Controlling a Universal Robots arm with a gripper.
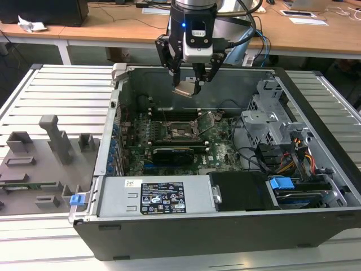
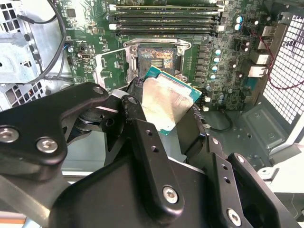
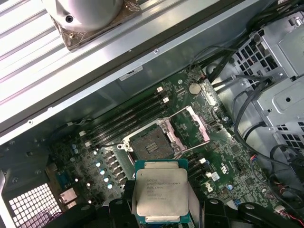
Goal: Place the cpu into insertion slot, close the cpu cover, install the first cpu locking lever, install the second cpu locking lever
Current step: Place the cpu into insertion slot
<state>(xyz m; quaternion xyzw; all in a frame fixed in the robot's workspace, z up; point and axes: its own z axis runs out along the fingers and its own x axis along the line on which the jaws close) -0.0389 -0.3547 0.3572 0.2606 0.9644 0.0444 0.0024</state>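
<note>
Exterior view: a robot arm's gripper [image 1: 187, 84] hangs over an open computer case [image 1: 107, 141], its two fingers closed on opposite edges of the cpu [image 1: 185, 90], which it holds tilted, well above the motherboard; the insertion slot [image 1: 181, 131] lies beneath the chip and somewhat toward the case's near side, well apart from it, so the path to it looks mostly downward; in the first wrist view the silvery chip sits square between the fingers, with the dark socket just beyond one edge; the cpu cover [image 3: 195, 124] stands swung open beside the socket, leaving its centre bare; long memory slots [image 2: 164, 19] run along another side of the socket; the space directly over the socket appears free, while the case's rear wall stands close behind the gripper.
</note>
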